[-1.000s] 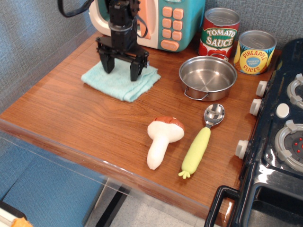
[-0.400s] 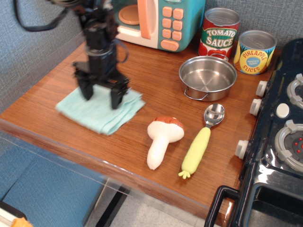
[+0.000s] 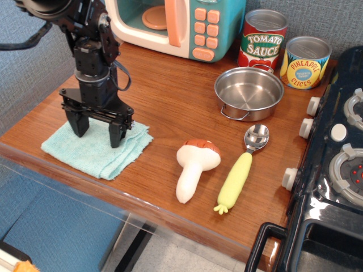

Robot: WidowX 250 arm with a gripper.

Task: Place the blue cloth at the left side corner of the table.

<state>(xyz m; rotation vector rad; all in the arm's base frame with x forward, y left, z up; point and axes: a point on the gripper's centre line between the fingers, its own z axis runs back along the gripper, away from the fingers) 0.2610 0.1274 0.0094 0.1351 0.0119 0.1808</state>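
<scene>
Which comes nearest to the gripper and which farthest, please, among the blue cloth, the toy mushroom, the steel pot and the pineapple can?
1. The blue cloth: right under the gripper, at the table's front left corner.
2. The toy mushroom: to the right, near the front edge.
3. The steel pot: farther right and back.
4. The pineapple can: far right, against the back wall.

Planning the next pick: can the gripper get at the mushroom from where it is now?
Probably yes. The gripper stands open over the blue cloth, and the table between it and the mushroom is bare; the spoon lies on the far side.
</scene>
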